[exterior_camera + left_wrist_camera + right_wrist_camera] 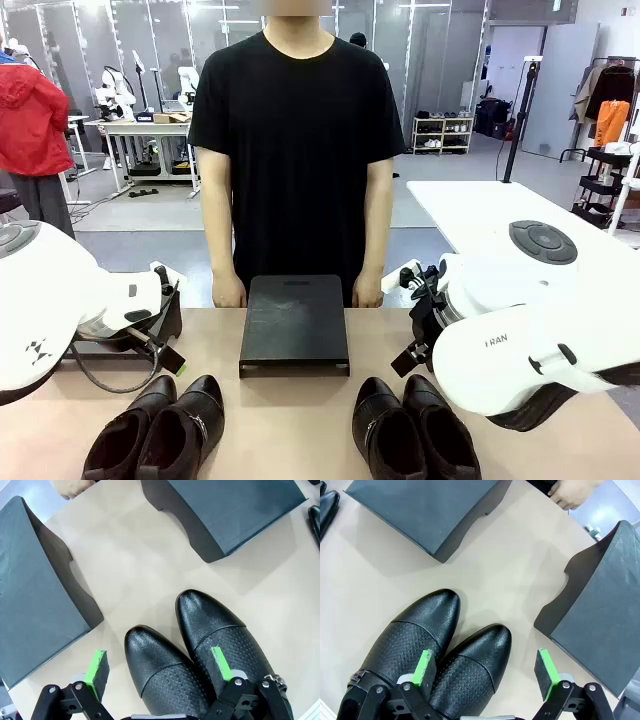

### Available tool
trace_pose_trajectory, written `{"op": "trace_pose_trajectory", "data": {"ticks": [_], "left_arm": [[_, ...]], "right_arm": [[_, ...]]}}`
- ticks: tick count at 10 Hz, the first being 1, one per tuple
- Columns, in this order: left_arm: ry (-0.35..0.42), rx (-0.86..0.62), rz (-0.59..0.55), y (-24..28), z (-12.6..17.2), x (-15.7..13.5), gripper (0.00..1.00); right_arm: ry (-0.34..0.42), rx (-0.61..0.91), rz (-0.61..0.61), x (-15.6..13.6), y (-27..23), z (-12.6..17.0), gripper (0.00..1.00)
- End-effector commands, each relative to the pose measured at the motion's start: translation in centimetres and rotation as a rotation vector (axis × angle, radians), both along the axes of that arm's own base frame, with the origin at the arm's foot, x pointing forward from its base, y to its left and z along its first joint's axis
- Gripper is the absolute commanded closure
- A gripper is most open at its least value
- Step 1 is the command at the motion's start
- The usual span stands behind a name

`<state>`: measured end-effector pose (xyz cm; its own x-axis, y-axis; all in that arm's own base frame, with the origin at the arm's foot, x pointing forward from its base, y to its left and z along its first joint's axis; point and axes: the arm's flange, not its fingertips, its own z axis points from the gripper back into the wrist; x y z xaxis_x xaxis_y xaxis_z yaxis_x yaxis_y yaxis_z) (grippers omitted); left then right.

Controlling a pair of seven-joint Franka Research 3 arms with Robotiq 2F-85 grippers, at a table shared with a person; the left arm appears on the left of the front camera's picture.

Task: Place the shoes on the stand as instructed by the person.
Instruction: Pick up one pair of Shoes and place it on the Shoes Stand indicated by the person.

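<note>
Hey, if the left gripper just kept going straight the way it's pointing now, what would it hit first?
Most likely the black shoe whose toe lies between the open jaws of the left gripper; depth is hard to judge.

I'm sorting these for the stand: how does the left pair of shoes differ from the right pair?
The left pair lies left of the stand, toes angled right. The right pair lies right of it, toes angled left. Both are glossy black, with a buckle on the inner shoe.
</note>
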<state>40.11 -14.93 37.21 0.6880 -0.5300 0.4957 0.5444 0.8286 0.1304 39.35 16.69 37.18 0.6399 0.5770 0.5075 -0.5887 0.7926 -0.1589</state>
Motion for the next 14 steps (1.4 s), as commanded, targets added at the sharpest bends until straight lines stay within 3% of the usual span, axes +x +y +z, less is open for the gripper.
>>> {"op": "trace_pose_trajectory", "data": {"ticks": [1,9,10,11,14], "left_arm": [[0.0,0.0,-0.001,0.0,0.0,0.0,0.0],[0.0,0.0,-0.001,0.0,0.0,0.0,0.0],[-0.038,0.005,-0.077,0.0,1.5,0.5,0.0],[-0.048,0.038,-0.08,0.4,3.1,1.1,0.0],[0.071,-0.039,-0.121,2.0,8.1,2.6,0.0]], "right_arm": [[0.0,0.0,0.0,0.0,0.0,0.0,0.0],[0.0,0.0,0.0,0.0,0.0,0.0,0.0],[-0.001,-0.001,0.002,0.0,0.0,0.0,0.0],[0.02,-0.001,0.055,0.8,-0.4,1.3,0.0],[0.038,0.125,0.074,2.5,-1.7,7.0,0.0]]}}
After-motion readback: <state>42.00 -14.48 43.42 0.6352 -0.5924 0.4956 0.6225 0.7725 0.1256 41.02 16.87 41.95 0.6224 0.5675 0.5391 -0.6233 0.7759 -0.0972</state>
